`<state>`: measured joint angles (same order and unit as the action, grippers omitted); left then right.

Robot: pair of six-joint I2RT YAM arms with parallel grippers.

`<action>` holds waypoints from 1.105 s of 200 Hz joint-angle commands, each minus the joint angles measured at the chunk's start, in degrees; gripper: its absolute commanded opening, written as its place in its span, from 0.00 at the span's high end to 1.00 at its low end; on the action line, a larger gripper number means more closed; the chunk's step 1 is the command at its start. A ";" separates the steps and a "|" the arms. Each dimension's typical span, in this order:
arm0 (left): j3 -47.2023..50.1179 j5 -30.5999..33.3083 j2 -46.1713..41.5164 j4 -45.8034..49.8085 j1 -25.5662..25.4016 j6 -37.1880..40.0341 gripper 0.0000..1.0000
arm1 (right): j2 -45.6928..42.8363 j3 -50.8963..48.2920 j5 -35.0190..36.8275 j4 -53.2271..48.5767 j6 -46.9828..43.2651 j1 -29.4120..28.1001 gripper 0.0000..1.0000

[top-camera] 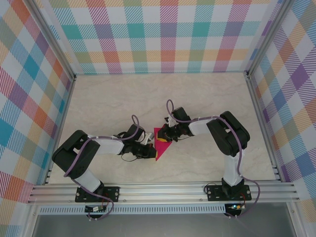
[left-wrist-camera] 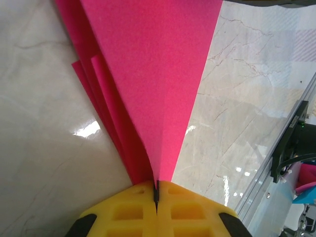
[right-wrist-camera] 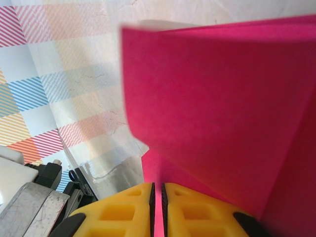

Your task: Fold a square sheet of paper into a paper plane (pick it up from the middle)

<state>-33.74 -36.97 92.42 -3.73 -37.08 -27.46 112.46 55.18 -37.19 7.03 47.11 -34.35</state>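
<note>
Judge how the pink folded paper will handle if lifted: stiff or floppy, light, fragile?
Probably floppy: the pink paper curves where it leaves the left tool, so free edges would likely sag. Likely very light: a thin pinch by the left tool holds it up. Its stacked folds may stiffen it somewhat, yet opposing pulls could tear it.

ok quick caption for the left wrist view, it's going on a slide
The folded pink paper fans out from the shut left gripper, pale marbled table behind.
</note>
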 commanded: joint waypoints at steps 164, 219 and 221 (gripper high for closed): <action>0.91 11.92 -18.60 0.11 -0.93 -16.14 0.79 | 4.52 -3.41 5.99 -5.18 -1.15 0.16 0.86; -1.77 7.32 -6.81 -8.40 -2.06 -17.47 0.85 | 5.13 -3.40 5.90 -4.94 -1.04 0.14 0.86; -1.95 7.21 -6.51 -8.47 -2.15 -17.48 0.85 | 5.13 -3.41 5.90 -4.92 -0.99 0.15 0.86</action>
<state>-33.19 -26.13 82.94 -6.13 -38.24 -43.55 112.57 54.63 -37.52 8.03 47.09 -34.33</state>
